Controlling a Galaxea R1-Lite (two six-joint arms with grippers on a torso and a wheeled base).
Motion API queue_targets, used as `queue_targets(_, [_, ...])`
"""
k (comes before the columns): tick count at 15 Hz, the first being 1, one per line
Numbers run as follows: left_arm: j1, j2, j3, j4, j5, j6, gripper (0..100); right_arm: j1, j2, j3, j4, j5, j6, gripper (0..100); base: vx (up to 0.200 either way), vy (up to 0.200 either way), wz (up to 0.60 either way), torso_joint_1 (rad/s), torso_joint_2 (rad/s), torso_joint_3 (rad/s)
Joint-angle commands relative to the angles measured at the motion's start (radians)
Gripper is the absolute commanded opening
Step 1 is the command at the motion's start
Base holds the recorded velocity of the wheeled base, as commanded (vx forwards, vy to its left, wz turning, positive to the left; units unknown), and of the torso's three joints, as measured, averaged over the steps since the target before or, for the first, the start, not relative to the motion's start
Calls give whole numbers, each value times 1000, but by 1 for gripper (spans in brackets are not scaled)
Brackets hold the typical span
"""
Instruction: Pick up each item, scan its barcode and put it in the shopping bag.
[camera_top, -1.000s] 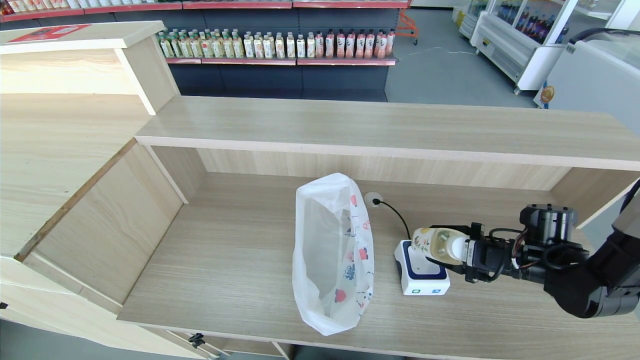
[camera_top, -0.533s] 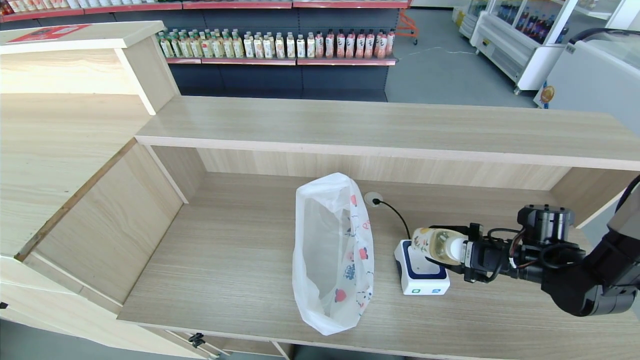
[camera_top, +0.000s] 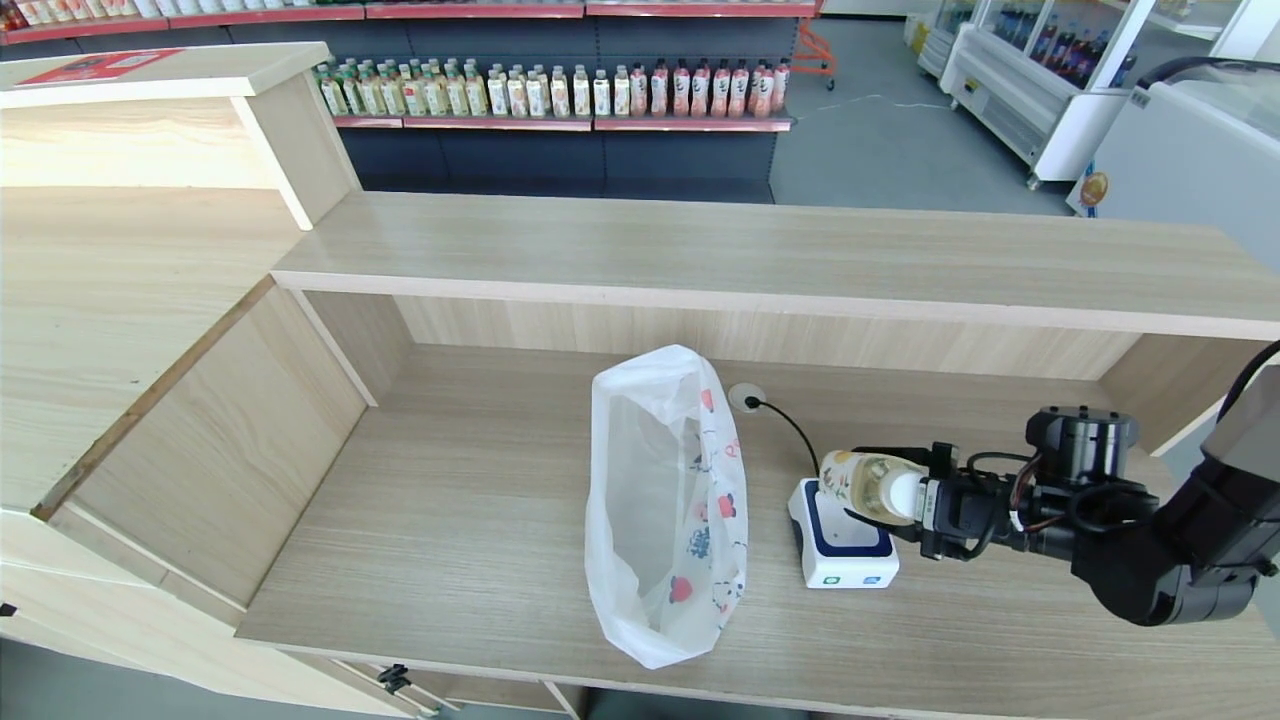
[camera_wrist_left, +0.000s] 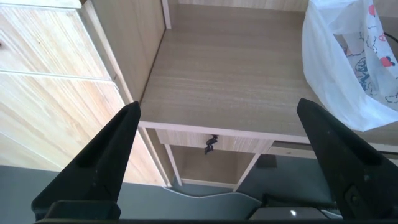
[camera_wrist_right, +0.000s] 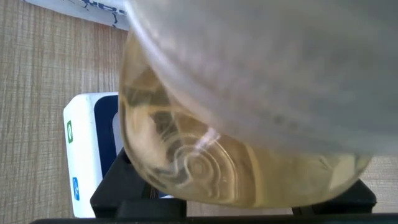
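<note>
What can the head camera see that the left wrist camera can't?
Head camera's extras: the bottle, gripped by the right gripper just above the scanner, plus store shelves behind. Left wrist camera's extra: the left gripper, wide open, in front of the counter and its near edge. Both see the white shopping bag sitting on that wooden counter.

Head camera looks down on the counter (camera_top: 480, 520); left wrist shares the bag (camera_wrist_left: 348, 74) ahead of the left gripper (camera_wrist_left: 217, 106); right wrist crowds the bottle (camera_wrist_right: 249, 143), scanner (camera_wrist_right: 84, 155) beyond
</note>
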Motion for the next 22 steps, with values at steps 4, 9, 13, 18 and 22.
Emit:
queue_targets(4, [0, 0, 0, 0, 0, 0, 100, 1, 6, -4, 2, -1, 0, 0, 0, 0, 0, 0, 0, 0])
queue_targets(9, [0, 0, 0, 0, 0, 0, 100, 3, -32, -7, 0, 0, 9, 0, 0, 0, 0, 0, 0, 0])
queue_targets(13, [0, 0, 0, 0, 0, 0, 100, -23, -391, 96, 6, -104, 605, 0, 0, 0, 0, 0, 0, 0])
queue_targets(18, [0, 0, 0, 0, 0, 0, 100, 29, -512, 237, -1, -282, 1115, 0, 0, 0, 0, 0, 0, 0])
queue_targets(22, [0, 0, 0, 0, 0, 0, 100, 86, -541, 244, 8, -282, 1336, 0, 0, 0, 0, 0, 0, 0])
